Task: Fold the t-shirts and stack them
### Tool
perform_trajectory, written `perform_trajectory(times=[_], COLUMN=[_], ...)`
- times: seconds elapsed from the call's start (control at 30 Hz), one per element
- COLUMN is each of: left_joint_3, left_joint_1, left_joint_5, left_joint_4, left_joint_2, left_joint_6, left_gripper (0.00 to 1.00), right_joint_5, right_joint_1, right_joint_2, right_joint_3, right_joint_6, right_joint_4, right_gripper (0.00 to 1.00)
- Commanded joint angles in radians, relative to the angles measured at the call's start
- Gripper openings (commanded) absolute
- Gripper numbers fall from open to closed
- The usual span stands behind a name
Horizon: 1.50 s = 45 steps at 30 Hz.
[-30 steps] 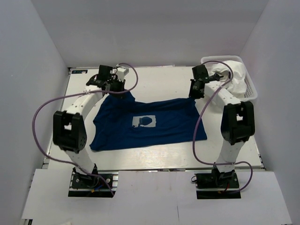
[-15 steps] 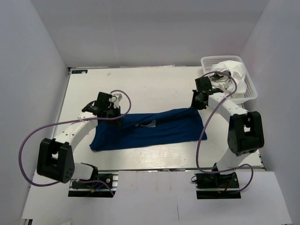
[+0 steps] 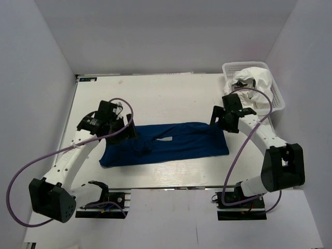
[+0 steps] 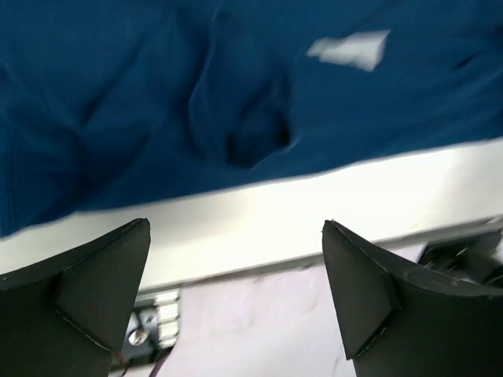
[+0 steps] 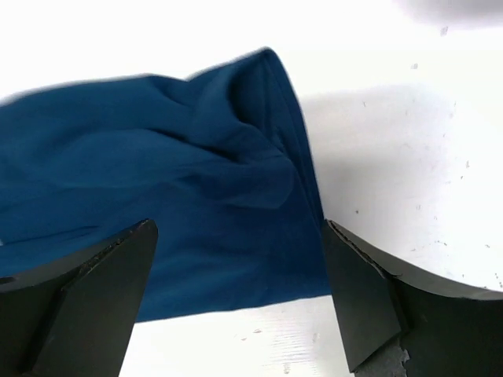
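Note:
The navy blue t-shirt (image 3: 166,143) lies folded in half as a long band across the middle of the table, a small pale patch (image 3: 167,139) showing on top. My left gripper (image 3: 127,132) hovers open over its left end, holding nothing. My right gripper (image 3: 218,118) stands open just above its right end, also with nothing in it. In the left wrist view the navy cloth (image 4: 157,102) fills the top, and the open gripper (image 4: 236,290) frames the table's near edge. The right wrist view shows the shirt's folded corner (image 5: 259,118) between the open gripper's (image 5: 240,290) fingers. The white t-shirt (image 3: 258,82) lies bunched in the basket.
The white lattice basket (image 3: 278,99) stands at the table's far right corner. Bare white table (image 3: 171,98) stretches behind the navy shirt. Grey walls close in the left, right and back. Purple cables loop off both arms.
Both grippers drew the shirt's far edge toward the near side, folding it in half over the chest print. They then opened and let the cloth go.

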Motion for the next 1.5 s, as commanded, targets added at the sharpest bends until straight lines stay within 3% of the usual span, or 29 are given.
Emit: perform_trajectory(times=[0.0,0.17,0.3,0.47,0.73,0.83,0.97,1.1,1.3,1.4,1.47], left_joint_3=[0.068,0.104,0.167,0.197,0.232,0.232,0.211,0.193,0.180,0.171,0.145], left_joint_1=[0.005,-0.004,-0.004,-0.024,-0.056,-0.078,-0.087,-0.096,-0.105,-0.115,-0.125], left_joint_5=[-0.039,-0.070,0.065,0.025,0.056,0.033,0.011,0.002,0.033,0.072,0.086], left_joint_4=[0.007,0.156,0.298,0.326,0.377,0.368,0.362,0.366,0.380,0.389,0.389], left_joint_2=[0.065,0.212,0.361,0.491,0.559,0.570,0.548,0.559,0.562,0.562,0.562], left_joint_6=[-0.054,-0.002,0.052,0.087,0.118,0.118,0.118,0.118,0.108,0.118,0.127], left_gripper=[1.00,1.00,1.00,1.00,0.98,0.98,0.98,0.97,0.97,0.93,0.84], right_joint_5=[-0.055,-0.210,-0.322,-0.349,-0.330,-0.316,-0.280,-0.272,-0.260,-0.250,-0.249], right_joint_1=[0.004,0.010,0.027,0.050,0.070,0.073,0.073,0.075,0.073,0.072,0.072], right_joint_2=[-0.057,-0.048,0.073,0.170,0.276,0.255,0.088,0.018,-0.008,-0.014,-0.020], right_joint_3=[0.070,0.058,0.123,0.166,0.113,0.084,-0.046,-0.119,-0.215,-0.197,-0.179], right_joint_6=[0.001,-0.051,-0.070,-0.062,-0.067,-0.062,-0.059,-0.050,-0.038,-0.035,-0.035], right_joint_4=[0.028,0.201,0.286,0.309,0.312,0.274,0.268,0.217,0.217,0.212,0.212], right_gripper=[0.90,0.90,0.90,0.90,0.90,0.90,0.90,0.90,0.90,0.90,0.90])
